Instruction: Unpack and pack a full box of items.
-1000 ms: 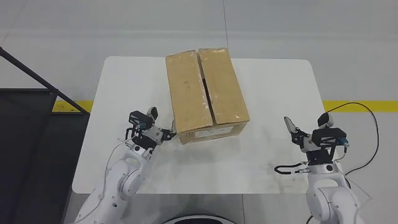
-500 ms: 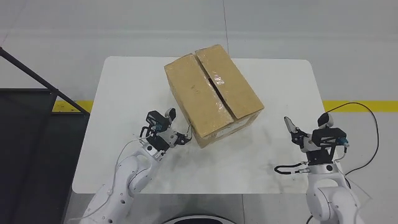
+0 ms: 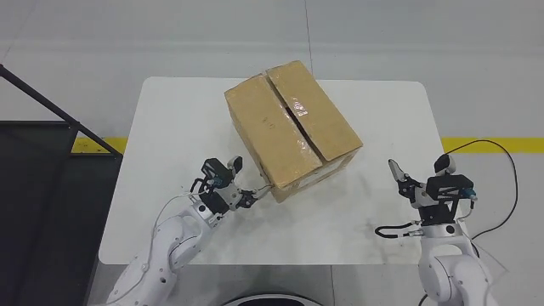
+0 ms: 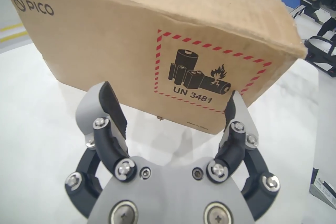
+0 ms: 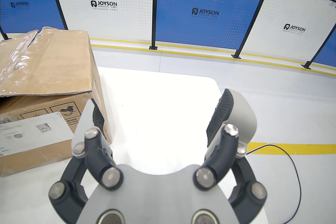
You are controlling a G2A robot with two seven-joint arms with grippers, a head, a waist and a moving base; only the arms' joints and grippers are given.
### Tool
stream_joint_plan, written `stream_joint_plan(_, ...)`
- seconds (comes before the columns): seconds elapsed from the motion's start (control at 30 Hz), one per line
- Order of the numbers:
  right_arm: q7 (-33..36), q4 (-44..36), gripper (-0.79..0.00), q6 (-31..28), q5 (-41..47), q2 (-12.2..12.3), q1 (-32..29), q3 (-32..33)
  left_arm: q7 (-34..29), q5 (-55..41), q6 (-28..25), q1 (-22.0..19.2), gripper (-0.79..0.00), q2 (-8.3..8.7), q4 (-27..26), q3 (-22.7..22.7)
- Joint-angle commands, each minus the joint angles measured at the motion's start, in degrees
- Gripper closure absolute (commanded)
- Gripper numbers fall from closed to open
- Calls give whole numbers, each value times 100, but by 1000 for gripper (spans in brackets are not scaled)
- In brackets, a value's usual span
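A brown cardboard box (image 3: pixel 289 127) stands in the middle of the white table (image 3: pixel 382 119), turned at an angle, its top flaps down with clear tape along the seam. My left gripper (image 3: pixel 246 183) is open at the box's near left corner, low over the table. In the left wrist view the left gripper (image 4: pixel 169 93) faces the box (image 4: pixel 131 25) side that bears a battery warning label, with its fingertips just short of the cardboard. My right gripper (image 3: pixel 416 170) hangs open near the table's right front edge, apart from the box (image 5: pixel 39 64), with the right gripper (image 5: pixel 160 101) holding nothing.
A black cable (image 3: pixel 501 157) loops off the right arm past the table's edge. A dark platform (image 3: pixel 42 195) lies left of the table. Bare tabletop runs in front of the box and on both sides of it.
The box's near end has swung to the right, so the box now sits at an angle. My left gripper followed its corner rightward. The right arm has not moved.
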Motion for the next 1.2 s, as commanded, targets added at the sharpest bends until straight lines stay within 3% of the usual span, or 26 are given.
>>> stream_joint_plan(0.0, 0, 0, -785, 0, 0, 0, 0, 0, -14, -7, 64, -72, -785, -23, 34, 107)
stream_joint_plan(0.33, 0, 0, -785, 0, 0, 0, 0, 0, -400, -327, 739, -567, -785, -205, 240, 660)
stream_joint_plan(0.67, 0, 0, -785, 0, 0, 0, 0, 0, -435, -435, 869, -867, -785, -312, 377, 926)
stream_joint_plan(0.87, -113, 107, -785, -718, 763, -15, 192, -29, -56, -284, 671, -516, -785, -192, 87, 391)
stream_joint_plan(1.07, 687, 481, -785, -1011, 2725, -78, 838, -121, 400, -568, 546, -3, -785, -54, -254, -515)
stream_joint_plan(1.17, 1134, 679, -785, -1275, 3546, -86, 1109, -116, 414, -1313, 689, 127, -785, -43, -236, -919)
